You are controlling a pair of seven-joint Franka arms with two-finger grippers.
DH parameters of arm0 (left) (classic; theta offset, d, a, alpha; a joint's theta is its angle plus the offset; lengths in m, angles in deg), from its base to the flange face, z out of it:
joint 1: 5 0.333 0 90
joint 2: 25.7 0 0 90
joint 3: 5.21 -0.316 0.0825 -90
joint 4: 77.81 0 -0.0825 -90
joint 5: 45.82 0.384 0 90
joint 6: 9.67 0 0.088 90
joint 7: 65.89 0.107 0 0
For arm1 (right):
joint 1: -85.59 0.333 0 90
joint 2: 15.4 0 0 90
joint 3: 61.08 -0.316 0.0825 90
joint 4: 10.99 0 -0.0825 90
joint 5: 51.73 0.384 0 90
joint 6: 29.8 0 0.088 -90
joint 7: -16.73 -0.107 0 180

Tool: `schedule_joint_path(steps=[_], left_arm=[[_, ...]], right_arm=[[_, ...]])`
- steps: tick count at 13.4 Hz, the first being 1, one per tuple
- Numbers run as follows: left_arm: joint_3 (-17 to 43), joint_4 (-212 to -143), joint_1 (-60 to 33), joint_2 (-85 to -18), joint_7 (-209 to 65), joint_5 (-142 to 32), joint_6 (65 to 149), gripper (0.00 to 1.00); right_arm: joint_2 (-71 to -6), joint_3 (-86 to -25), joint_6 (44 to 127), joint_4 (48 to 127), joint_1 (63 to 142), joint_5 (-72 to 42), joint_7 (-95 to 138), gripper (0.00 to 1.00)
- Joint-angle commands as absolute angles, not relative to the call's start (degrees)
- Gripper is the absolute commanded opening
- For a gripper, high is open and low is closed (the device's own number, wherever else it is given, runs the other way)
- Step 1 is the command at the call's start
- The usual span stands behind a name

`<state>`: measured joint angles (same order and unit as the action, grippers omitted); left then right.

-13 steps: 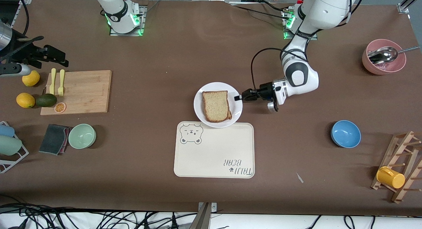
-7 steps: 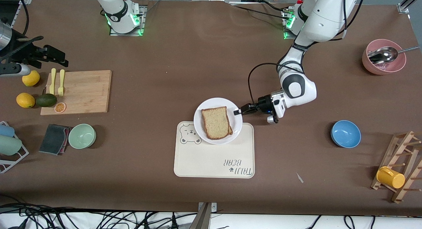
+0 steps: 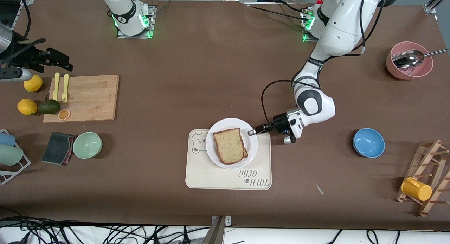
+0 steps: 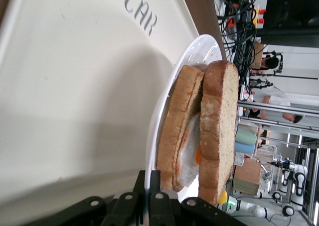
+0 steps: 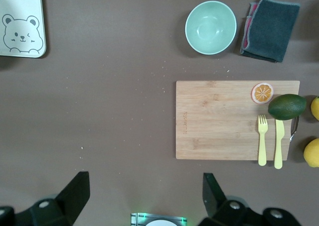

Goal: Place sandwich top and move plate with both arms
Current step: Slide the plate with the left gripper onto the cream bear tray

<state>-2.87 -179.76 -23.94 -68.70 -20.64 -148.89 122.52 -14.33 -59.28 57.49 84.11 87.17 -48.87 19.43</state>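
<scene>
With the top (image 3: 230, 145) already seated on the egg slice, the left gripper (image 3: 251, 132) pinches the plate (image 3: 215, 153) rim at 2 o'clock over the tray (image 3: 211, 177); release remains. The right gripper (image 5: 144, 196) waits spread, high over the table (image 3: 197, 68).

A robotics lab: two white robot arms (image 3: 321, 43) bolted to a brown-covered table (image 3: 211, 61), black cables (image 3: 105, 233) tangled along its edge, metal frame racks (image 4: 279, 131) and another white robot (image 4: 294, 169) nearby.
</scene>
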Motion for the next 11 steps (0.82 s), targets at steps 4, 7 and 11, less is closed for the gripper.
schedule_joint_path(steps=[4,7,11], left_arm=[[-4.94,-171.6,-26.35,-73.77,-26.33,-147.16,125.5,0.0],[-5.65,-170.71,-26.71,-74.74,-26.33,-147.16,125.5,0.0],[-6.0,-170.8,-26.71,-74.83,-26.25,-147.07,125.5,0.0]], right_arm=[[-14.43,-59.15,56.34,82.88,87.08,-48.3,20.07,1.0],[-14.43,-59.32,56.34,82.88,87.08,-48.3,19.89,1.0],[-14.43,-59.41,56.34,82.88,87.08,-48.3,19.98,1.0]])
